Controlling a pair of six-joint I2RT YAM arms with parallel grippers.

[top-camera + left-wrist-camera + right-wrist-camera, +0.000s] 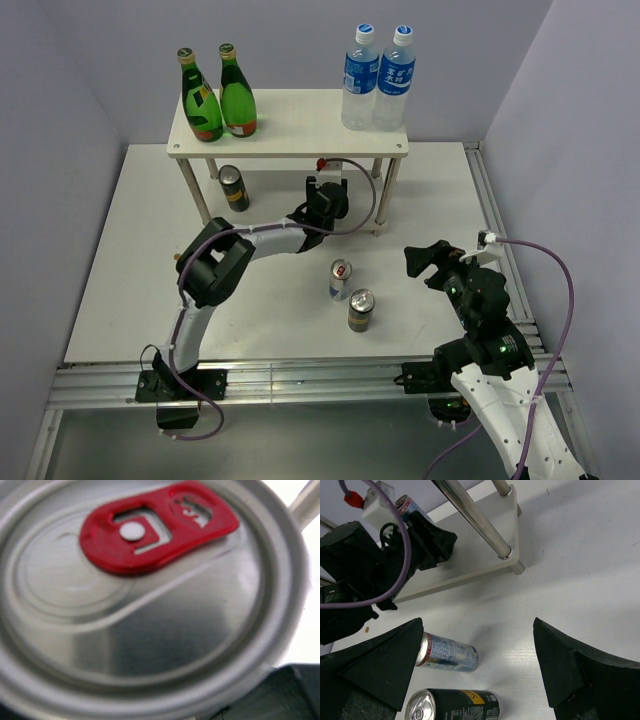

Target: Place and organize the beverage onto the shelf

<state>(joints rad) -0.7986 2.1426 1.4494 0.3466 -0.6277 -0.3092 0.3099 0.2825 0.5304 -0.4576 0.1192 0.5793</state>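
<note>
Stocking in progress: the left gripper (326, 192) reaches beneath the shelf (300, 125), jaws part-closed, apparently around a slim silver can (150, 610), though its fingers are hidden in the wrist view. The right gripper (477, 626) hangs wide open, empty, near a second silver can (340, 279) and a dark can (360, 310), both standing on the table (130, 280). Thin, smooth and likely dentable, these cans want a gentle mid-body hold.

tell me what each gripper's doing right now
left gripper: closed on a slim silver can with a red tab
right gripper: open, holding nothing
</note>
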